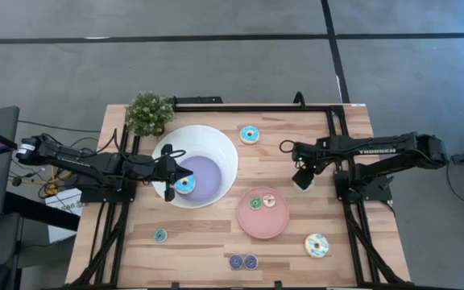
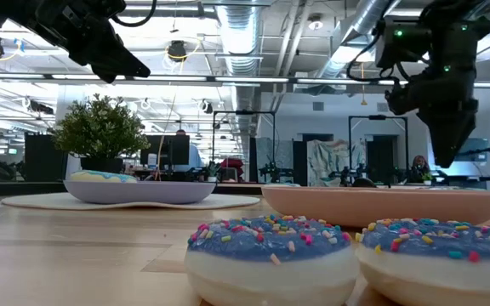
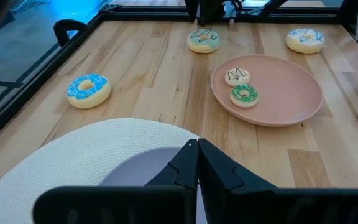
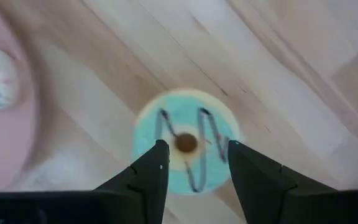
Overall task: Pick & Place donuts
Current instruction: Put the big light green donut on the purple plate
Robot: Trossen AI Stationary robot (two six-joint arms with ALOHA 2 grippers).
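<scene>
My left gripper (image 1: 171, 187) is shut and empty above the big white placemat (image 1: 216, 149); in the left wrist view (image 3: 193, 148) its fingertips meet over the placemat's edge. One light-blue donut (image 1: 185, 184) lies on the lilac plate on the placemat. My right gripper (image 4: 194, 146) is open and points down over a pale teal donut with a dark zigzag (image 4: 185, 146), which lies flat on the table. In the low view (image 2: 449, 149) it hangs clear above the table. A green donut (image 1: 255, 203) and a cream donut (image 1: 269, 200) lie on the pink plate (image 1: 263, 227).
Loose donuts lie on the table: a blue one (image 1: 250, 134) at the far side, a small teal one (image 1: 160, 235), two dark blue ones (image 1: 243, 262) at the near edge, and a pale one (image 1: 316, 245). A potted plant (image 1: 149, 113) stands at the far left.
</scene>
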